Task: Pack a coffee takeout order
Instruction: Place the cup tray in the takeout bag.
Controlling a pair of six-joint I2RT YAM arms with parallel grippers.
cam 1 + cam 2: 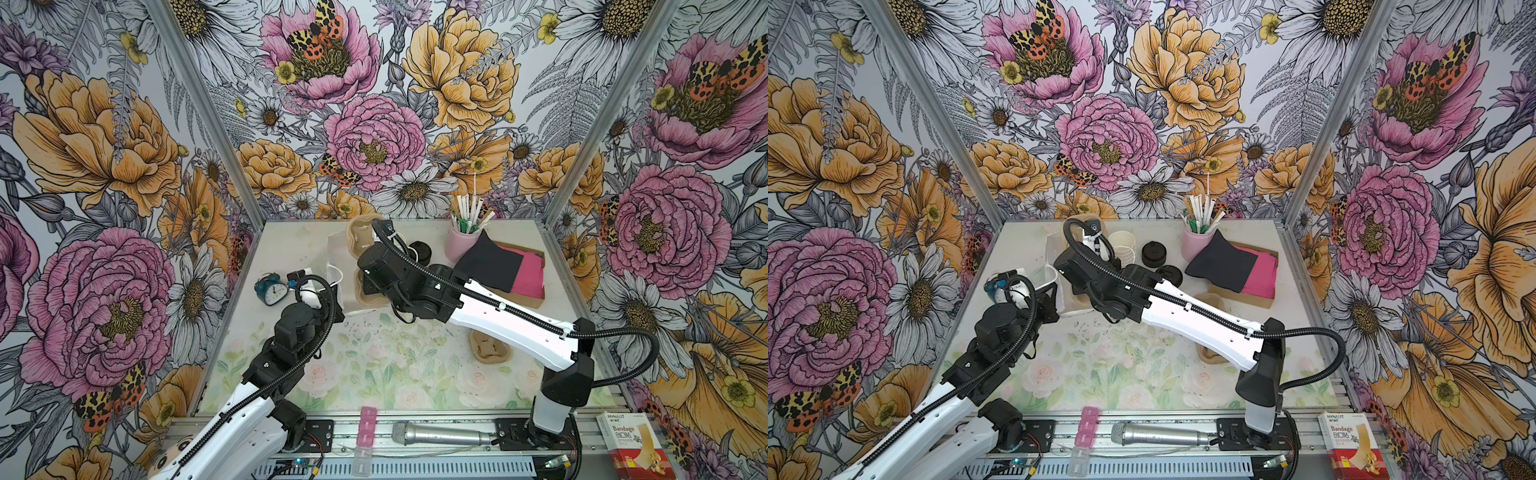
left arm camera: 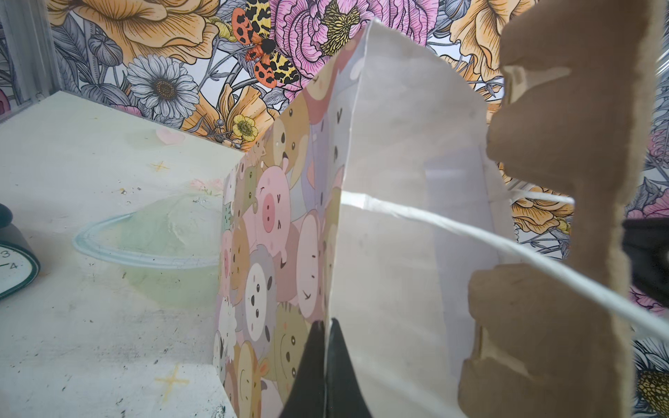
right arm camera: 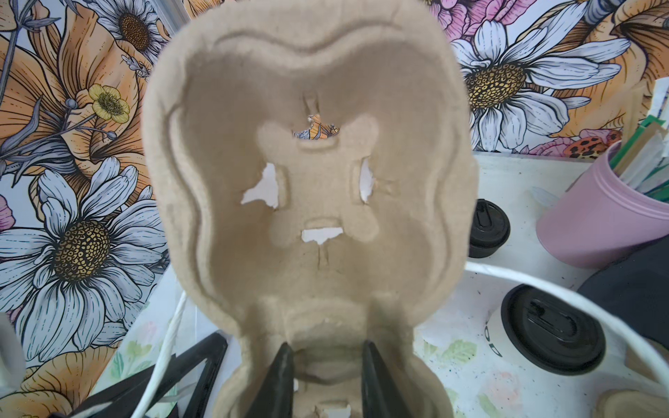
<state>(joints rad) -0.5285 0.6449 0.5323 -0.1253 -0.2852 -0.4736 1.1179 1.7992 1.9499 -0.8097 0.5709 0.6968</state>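
On the worktop [image 1: 374, 374], the paper bag [image 2: 398, 217] is pinched at its rim by the left jaws, evidently to hold its mouth open for the pulp carrier [image 3: 307, 181] grasped by the right jaws. The lidded cup [image 3: 550, 325] and black napkin [image 1: 1221, 259] lie outside it.

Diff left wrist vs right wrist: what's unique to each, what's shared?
Left wrist only: the paper bag with its cartoon-printed wall, the left gripper pinched shut on the bag's edge, and an alarm clock.
Right wrist only: the lidded white cup, a stack of black lids, the pink cup of straws, a black napkin, and the right gripper clamped on the pulp carrier.
Both: that carrier and the bag's white cord handle.
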